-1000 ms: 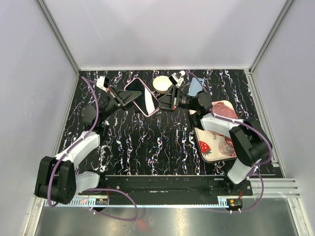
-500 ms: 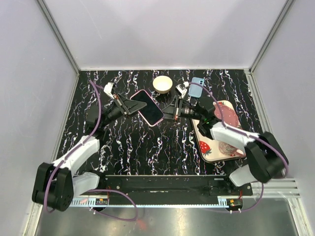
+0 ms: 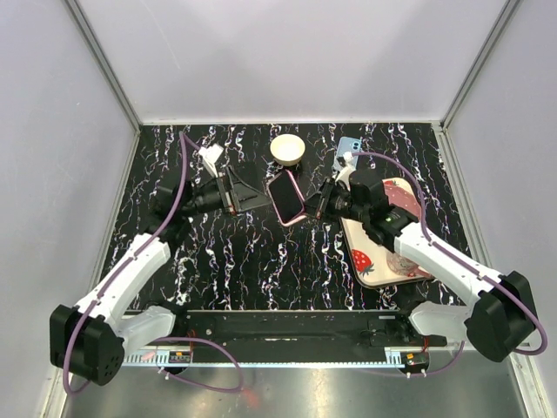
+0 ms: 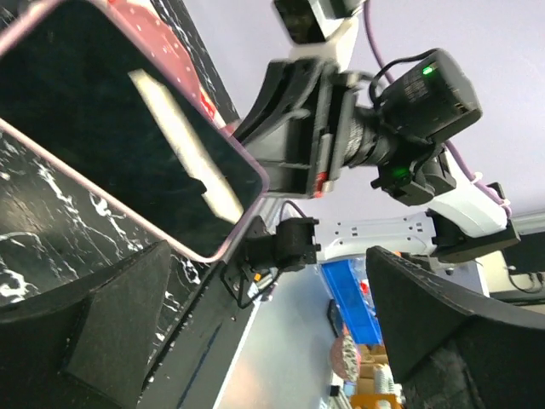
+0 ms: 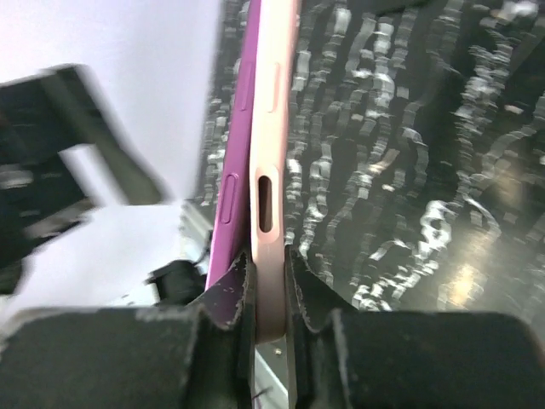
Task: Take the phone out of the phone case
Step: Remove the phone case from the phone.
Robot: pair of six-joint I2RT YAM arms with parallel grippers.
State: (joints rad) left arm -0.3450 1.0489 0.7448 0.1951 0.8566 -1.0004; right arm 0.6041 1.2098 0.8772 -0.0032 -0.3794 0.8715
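The phone, dark-screened, sits in its pink phone case and hangs tilted above the black marbled table. My right gripper is shut on the case's right edge. In the right wrist view the pink case is pinched between the jaws of this gripper. The purple phone edge stands slightly out of the case on the left. My left gripper is wide open just left of the phone and touches nothing. From the left wrist view the phone lies beyond the open gripper.
A cream bowl stands at the back of the table. A light blue phone-shaped item lies to its right. A strawberry-print board lies under the right arm. Enclosure walls ring the table.
The left gripper has opened and let go of the phone. Both arms carried the phone to the right, and it turned more upright. Only the right gripper holds it now.
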